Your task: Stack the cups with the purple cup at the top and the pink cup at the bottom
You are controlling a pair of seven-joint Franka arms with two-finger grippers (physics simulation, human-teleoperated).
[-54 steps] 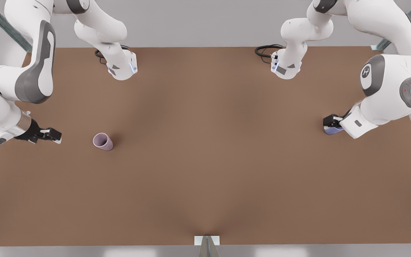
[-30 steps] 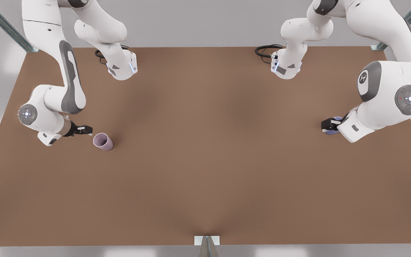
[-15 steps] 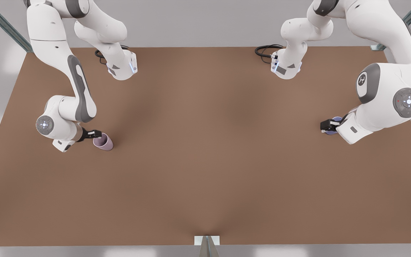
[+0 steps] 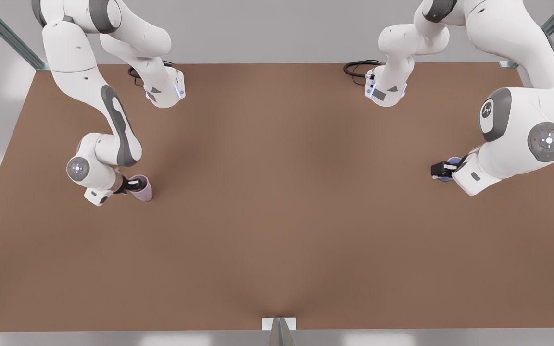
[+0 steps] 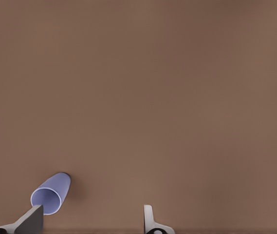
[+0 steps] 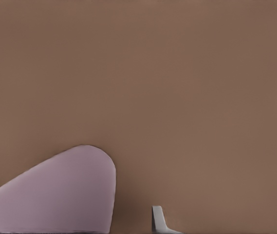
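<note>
Right claw [image 4: 130,185] reached pink cup [image 4: 141,189], purple cup [image 4: 450,168] half-hidden

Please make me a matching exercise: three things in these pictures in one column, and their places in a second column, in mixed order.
1. pale pink-mauve tapered cup
2. bluish lavender tapered cup
3. small white bracket

A. middle of the brown table, at its near edge
B. front view's right, at the left gripper
C. front view's left, at the right gripper

Pairs: 1-C, 2-B, 3-A
</note>
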